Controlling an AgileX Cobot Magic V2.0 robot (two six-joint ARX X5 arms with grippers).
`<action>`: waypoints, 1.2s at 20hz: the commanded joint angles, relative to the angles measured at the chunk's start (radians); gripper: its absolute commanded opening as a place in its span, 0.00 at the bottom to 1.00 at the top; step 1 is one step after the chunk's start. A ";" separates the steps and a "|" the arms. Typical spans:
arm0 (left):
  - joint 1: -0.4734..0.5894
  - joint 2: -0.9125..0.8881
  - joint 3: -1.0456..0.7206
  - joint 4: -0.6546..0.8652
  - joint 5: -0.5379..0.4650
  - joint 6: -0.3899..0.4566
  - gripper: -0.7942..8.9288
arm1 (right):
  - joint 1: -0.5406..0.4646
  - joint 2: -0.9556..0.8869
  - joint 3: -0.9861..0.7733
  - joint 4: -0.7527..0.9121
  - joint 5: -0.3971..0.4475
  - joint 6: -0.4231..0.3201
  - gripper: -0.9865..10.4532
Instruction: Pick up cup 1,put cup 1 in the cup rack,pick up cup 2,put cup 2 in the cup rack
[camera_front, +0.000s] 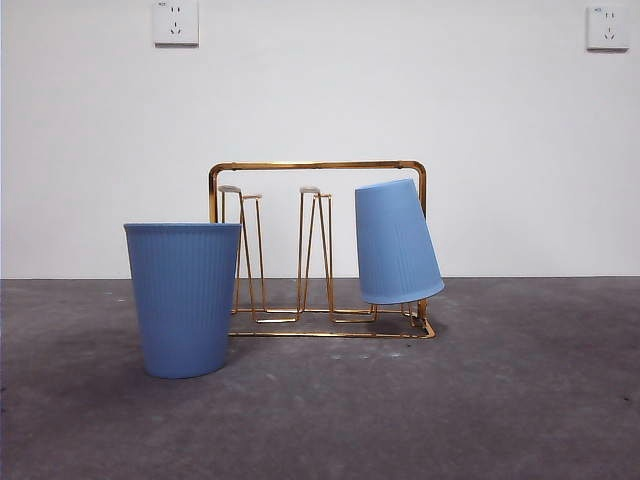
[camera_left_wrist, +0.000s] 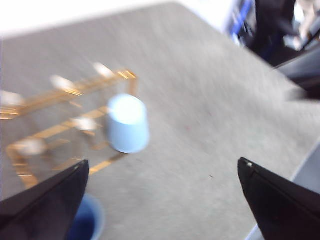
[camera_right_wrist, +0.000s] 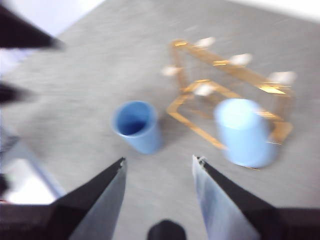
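Two blue cups and one gold cup rack (camera_front: 318, 250) sit mid-worktop (camera_front: 520, 400). One cup (camera_front: 183, 298) stands upright just in front of the rack's end, hiding part of it; the other cup (camera_front: 396, 243) hangs upside down, tilted, on a prong at the opposite end. Both wrist views are blurred. The left gripper (camera_left_wrist: 160, 200) gapes wide, empty; the right gripper (camera_right_wrist: 159, 172) is open, holding nothing. Two wall sockets (camera_front: 176, 22) show behind.

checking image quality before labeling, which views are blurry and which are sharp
Front view: sharp, evenly lit, the upright cup, inverted cup and cup rack crisp. Left wrist view: strong motion smear. Right wrist view: also smeared, rack prongs and cup edges soft.
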 joint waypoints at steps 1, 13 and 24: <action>-0.002 -0.122 -0.003 -0.064 -0.063 0.018 0.59 | 0.027 0.098 0.001 0.068 -0.032 0.053 0.29; -0.002 -0.406 -0.003 -0.335 -0.166 -0.014 0.59 | 0.251 0.625 0.002 0.408 0.161 0.164 0.50; -0.003 -0.405 -0.003 -0.334 -0.162 -0.013 0.59 | 0.278 0.840 0.058 0.457 0.241 0.222 0.31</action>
